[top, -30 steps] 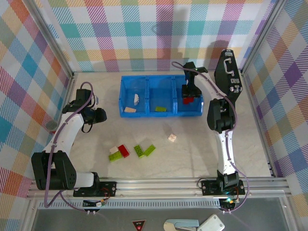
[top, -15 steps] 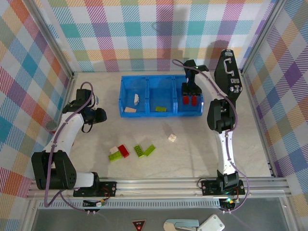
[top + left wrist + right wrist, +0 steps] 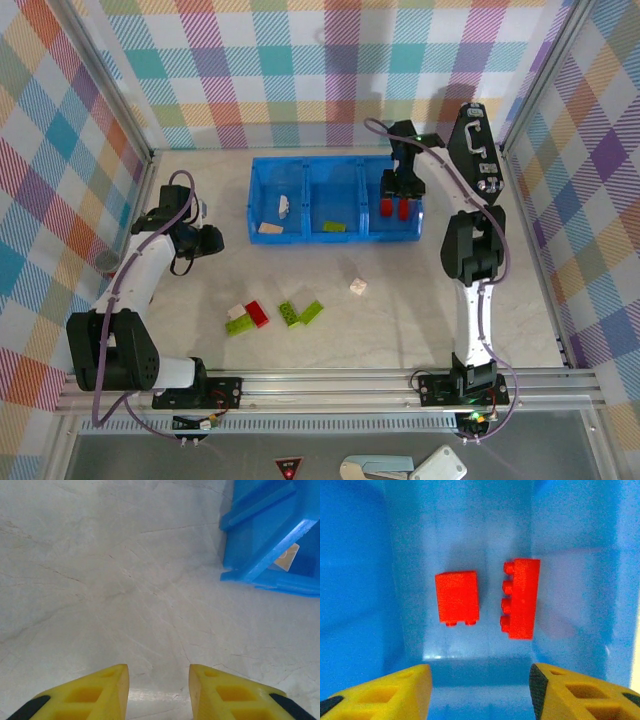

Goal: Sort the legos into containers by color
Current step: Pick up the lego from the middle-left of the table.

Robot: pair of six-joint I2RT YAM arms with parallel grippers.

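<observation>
Red bricks [image 3: 457, 597] lie loose in the tray compartment [image 3: 360, 580] just ahead of the right claw [image 3: 480, 680], its jaws spread and empty. Hard, light and slick, the legos [image 3: 300, 312] lying on the table [image 3: 400, 320], nearer the left claw [image 3: 159, 672] (parted, empty), probably want pinching across flat sides, not studs.

You'll find the tray [image 3: 330, 238] lying across the far half of the table [image 3: 430, 300]. Its right compartment holds a side-by-side pair [image 3: 457, 597], the middle compartment a single brick [image 3: 334, 226], the left compartment a second pair [image 3: 270, 228] — one behind the other. Before the tray, a lone brick [image 3: 357, 287] lies right of a row of five [image 3: 289, 313].
</observation>
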